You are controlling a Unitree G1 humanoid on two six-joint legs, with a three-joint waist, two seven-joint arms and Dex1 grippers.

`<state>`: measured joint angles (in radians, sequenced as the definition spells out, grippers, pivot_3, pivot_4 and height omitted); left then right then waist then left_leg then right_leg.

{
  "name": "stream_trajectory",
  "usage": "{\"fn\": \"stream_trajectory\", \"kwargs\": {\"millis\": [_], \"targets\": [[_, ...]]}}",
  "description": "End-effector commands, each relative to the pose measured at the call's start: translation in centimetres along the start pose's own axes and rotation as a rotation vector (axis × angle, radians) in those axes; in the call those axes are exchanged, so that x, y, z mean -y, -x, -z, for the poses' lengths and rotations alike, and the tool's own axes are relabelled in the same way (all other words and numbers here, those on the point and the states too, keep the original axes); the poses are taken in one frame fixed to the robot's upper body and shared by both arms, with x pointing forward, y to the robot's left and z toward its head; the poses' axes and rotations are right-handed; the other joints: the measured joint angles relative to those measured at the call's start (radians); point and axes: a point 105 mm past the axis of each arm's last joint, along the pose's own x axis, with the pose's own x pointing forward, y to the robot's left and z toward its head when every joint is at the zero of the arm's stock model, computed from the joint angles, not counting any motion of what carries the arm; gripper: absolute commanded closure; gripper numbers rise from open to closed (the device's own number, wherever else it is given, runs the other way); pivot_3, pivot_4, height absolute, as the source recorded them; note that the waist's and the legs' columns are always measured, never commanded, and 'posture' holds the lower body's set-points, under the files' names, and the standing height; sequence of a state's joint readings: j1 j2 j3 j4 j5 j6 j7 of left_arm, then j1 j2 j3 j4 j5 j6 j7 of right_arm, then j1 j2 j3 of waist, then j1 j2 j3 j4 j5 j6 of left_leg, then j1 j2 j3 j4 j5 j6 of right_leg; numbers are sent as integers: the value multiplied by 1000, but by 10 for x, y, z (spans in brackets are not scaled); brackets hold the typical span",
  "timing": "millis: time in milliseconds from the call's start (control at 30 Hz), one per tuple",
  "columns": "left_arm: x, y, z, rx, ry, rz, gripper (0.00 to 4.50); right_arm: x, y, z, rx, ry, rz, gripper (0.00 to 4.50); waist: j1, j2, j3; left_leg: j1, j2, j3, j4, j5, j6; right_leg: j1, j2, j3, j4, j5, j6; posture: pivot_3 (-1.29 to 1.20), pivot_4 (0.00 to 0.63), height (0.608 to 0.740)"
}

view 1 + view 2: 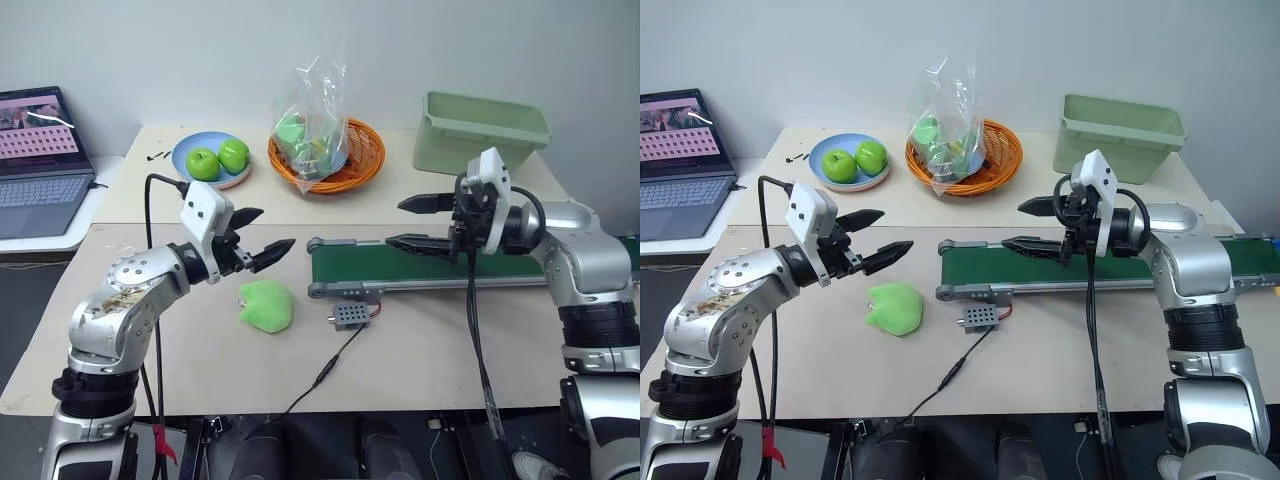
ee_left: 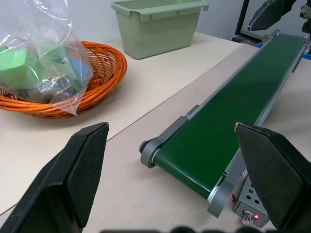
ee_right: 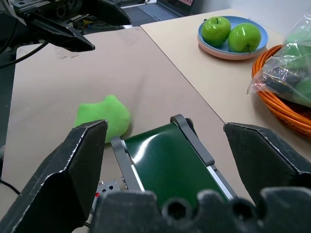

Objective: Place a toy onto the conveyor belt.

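A pale wall stood behind a beige counter [image 1: 430, 340], which carried everything in play. The biggest piece on it was the conveyor belt [image 1: 420, 265], a dark green strip in a grey frame running off toward the robot's right. At the back, the pale green bin [image 1: 480, 130] sat near the far edge. Beside it was the orange basket [image 1: 355, 160] with a clear plastic bag [image 1: 312, 110] of green items standing in it. Further left lay a blue plate [image 1: 185, 155] with two green apples [image 1: 218, 160]. An open laptop [image 1: 40, 160] sat on a separate white surface at far left.

The right gripper [image 1: 420, 223] hovered over the belt's near end, fingers spread wide apart and holding nothing. The left gripper [image 1: 262, 235] hung above the counter, also spread wide and empty, pointing toward the belt.

And the toy [image 1: 266, 305], the lime-green plush blob, lay on the counter just beside the belt's roller end, below the left gripper and not touched by it. Near it sat a small grey box [image 1: 350, 317], touching the belt frame, with a thin black cable [image 1: 325, 375] trailing off the front edge.
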<state>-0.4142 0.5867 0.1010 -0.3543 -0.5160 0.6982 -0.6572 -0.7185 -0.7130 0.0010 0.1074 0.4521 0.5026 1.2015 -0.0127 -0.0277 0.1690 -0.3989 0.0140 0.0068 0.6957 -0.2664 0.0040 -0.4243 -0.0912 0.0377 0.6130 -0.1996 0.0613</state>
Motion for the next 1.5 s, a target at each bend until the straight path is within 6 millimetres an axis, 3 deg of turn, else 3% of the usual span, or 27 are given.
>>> {"fn": "stream_trajectory", "kwargs": {"millis": [33, 267, 533, 667, 767, 933, 1033, 1167, 1500], "targets": [[0, 4, -12, 54, -31, 0, 66, -2, 1, -8, 18, 42, -10, 0, 0, 0, 0, 0, 0, 0, 0, 0, 0, 0, 0, 0, 0, 0, 0, 0, 150, 740], [-11, 13, -15, 79, 12, -57, 66, -2, -1, -12, 23, 55, -22, 0, 0, 0, 0, 0, 0, 0, 0, 0, 0, 0, 0, 0, 0, 0, 0, 0, 150, 740], [-32, 67, -8, 198, 399, -168, 66, -4, -2, -11, 28, 43, -38, 0, -5, 0, 0, 0, 1, -2, 0, 0, 0, -1, 0, 0, 1, 0, 0, 0, 150, 740], [-47, 104, 29, 238, 757, -259, 66, -5, -2, -9, 22, 33, -57, 0, -3, 0, 0, 2, 1, -4, 0, 0, 0, 0, -1, 0, 1, 0, 0, 0, 150, 740], [-26, 119, 84, 44, 930, -288, 66, -4, -3, -10, 17, 35, -62, 0, -11, 0, 0, 2, 1, -4, -1, 0, 0, 0, 0, 2, 1, 0, 0, 0, 150, 740], [-20, 136, 124, 70, 1175, -364, 66, -4, -2, -9, 12, 33, -60, 0, 4, 0, 0, 2, 0, -2, -1, 0, -1, 0, -1, 0, 1, 0, 0, 0, 150, 740], [-18, 133, 138, 67, 1250, -392, 66, -3, 0, -7, 4, 32, -53, 0, 3, 0, 0, 5, 0, -1, -1, 1, -1, 3, -1, -1, 1, -1, -1, 0, 150, 740], [-13, 109, 136, 127, 1333, -319, 66, -7, 7, -11, -8, 40, -52, 0, 4, 0, 0, 4, 0, -1, -2, 0, -1, 2, -1, 0, 0, -1, -2, 0, 150, 740], [-5, 74, 162, 20, 1384, -250, 66, -17, 8, -19, -15, 57, -59, 0, -3, 0, 0, 5, 0, 0, -2, 0, -1, 2, 0, 1, 1, -1, -2, 0, 150, 740]]}}
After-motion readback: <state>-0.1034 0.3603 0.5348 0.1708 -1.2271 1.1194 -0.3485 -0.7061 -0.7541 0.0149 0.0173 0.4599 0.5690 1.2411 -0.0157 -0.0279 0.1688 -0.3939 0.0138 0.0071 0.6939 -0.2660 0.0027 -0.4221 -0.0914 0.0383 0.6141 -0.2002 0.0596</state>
